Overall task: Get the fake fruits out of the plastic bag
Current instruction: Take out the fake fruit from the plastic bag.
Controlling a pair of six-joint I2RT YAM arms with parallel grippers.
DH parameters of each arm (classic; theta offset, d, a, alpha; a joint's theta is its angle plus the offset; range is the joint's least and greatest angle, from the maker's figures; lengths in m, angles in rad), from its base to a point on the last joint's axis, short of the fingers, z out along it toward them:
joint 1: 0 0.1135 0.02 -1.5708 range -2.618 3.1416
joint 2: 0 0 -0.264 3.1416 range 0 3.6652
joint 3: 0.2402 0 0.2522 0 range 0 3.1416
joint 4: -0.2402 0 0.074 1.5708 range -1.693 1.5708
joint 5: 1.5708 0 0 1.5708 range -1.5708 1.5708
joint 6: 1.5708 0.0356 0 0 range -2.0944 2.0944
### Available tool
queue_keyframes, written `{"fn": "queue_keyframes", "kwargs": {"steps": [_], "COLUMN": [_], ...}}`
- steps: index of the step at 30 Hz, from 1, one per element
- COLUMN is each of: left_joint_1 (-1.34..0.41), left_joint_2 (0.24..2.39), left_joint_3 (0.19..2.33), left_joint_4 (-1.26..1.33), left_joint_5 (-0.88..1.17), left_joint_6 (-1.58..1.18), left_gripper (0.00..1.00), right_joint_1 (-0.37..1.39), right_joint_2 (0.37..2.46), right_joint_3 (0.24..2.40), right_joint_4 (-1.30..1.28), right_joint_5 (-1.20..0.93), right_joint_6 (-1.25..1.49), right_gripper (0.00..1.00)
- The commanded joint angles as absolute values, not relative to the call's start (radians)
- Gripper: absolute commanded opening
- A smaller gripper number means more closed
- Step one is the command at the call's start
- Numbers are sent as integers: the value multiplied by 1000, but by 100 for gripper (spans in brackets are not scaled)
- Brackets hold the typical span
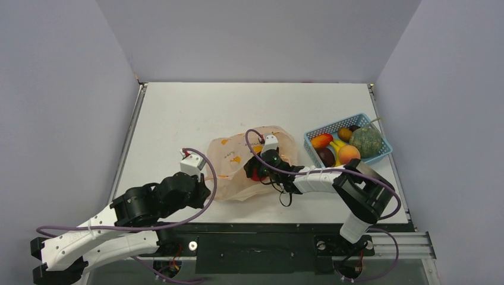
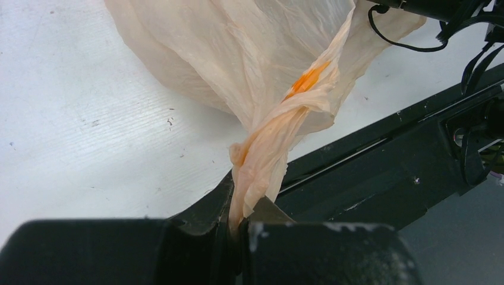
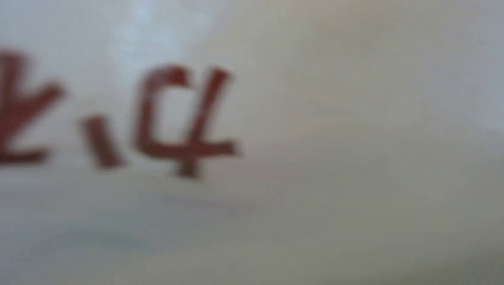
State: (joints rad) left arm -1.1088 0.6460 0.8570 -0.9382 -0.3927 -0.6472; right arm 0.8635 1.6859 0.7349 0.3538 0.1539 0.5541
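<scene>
The left claw [image 2: 240,224] is clamped on a twisted handle of the bag [image 1: 229,163], pinning its left end. The bag lies left to right across the table, with the right claw [image 1: 260,169] reaching into it from the right. A red fruit [image 1: 256,174] shows through the bag right at that claw's tip, so the right arm is far nearer. I cannot tell whether its fingers are apart or together, since the bag smothers its camera.
</scene>
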Motion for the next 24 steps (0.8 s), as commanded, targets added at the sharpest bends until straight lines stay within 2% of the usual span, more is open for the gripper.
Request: {"fn": "queue_keyframes", "kwargs": {"steps": [1, 7, 14, 19, 24], "left_joint_1": [-1106, -1107, -1107, -1107, -1108], "left_joint_2": [631, 633, 642, 640, 634], "left_joint_3": [860, 859, 860, 862, 862], "left_joint_4": [-894, -894, -898, -907, -909], "left_joint_5": [-392, -394, -415, -429, -433], "left_joint_6": [-655, -655, -665, -672, -673], "left_gripper": [0, 0, 0, 0, 0], "right_joint_1": [856, 852, 850, 848, 873], "right_joint_2": [1590, 1495, 1418, 1406, 1437], "right_joint_3": [723, 696, 637, 555, 578], "right_joint_4": [421, 423, 484, 676, 757], "right_joint_5": [88, 46, -66, -216, -373], "right_joint_6": [558, 558, 565, 633, 657], "right_gripper": [12, 0, 0, 0, 0]}}
